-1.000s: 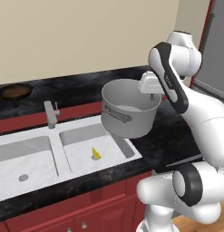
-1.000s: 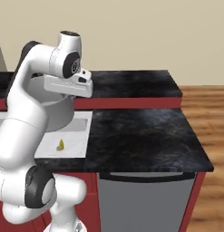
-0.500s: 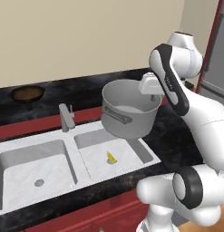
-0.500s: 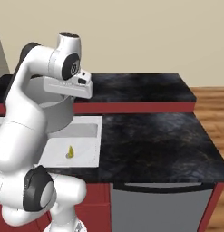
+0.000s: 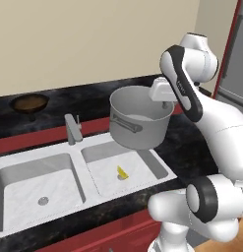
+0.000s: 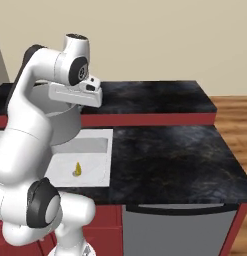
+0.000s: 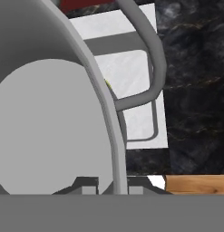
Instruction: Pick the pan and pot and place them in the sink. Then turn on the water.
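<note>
The large grey metal cylindrical stockpot (image 5: 140, 122) is held tilted in the air by its rim, pinched between the fingers of the two-finger gripper (image 7: 112, 185), above the right basin of the white rectangular double-basin sink (image 5: 64, 173), where a small yellow object (image 5: 122, 172) is seen.

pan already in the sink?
No, the pan sits on the back counter left of the faucet, outside the sink; the pot hangs over the right basin.
</note>
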Robot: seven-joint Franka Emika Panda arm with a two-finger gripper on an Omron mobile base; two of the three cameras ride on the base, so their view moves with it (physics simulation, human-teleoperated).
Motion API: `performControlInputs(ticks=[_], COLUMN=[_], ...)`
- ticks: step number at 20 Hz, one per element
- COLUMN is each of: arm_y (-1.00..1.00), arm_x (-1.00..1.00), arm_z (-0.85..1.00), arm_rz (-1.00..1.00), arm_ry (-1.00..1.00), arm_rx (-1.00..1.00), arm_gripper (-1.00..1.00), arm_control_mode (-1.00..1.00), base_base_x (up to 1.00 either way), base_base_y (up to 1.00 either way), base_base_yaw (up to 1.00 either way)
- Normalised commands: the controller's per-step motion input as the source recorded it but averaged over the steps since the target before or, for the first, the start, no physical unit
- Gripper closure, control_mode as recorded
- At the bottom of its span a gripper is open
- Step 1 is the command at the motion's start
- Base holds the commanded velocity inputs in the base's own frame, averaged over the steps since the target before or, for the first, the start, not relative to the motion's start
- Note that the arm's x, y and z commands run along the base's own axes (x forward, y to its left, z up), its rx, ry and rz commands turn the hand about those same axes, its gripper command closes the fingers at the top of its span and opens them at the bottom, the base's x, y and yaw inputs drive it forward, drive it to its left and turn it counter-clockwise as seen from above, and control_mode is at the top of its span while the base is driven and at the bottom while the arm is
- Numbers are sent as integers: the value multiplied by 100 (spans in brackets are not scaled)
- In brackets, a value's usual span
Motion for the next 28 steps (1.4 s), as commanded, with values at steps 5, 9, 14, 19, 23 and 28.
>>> performControlInputs(ticks=[5,9,14,19,23,28], arm_y=[0,0,0,0,0,0], arm_x=[0,0,0,0,0,0], arm_z=[0,0,0,0,0,0], arm_rz=[0,0,0,0,0,0], arm_ry=[0,0,0,0,0,0], arm_rx=[0,0,0,0,0,0], arm_gripper=[100,100,100,100,100,100], arm_control_mode=[100,100,100,100,100,-100], base_base_x=[-18,-31,0,0,0,0], base_base_y=[2,14,0,0,0,0], base_base_yaw=[0,3,0,0,0,0])
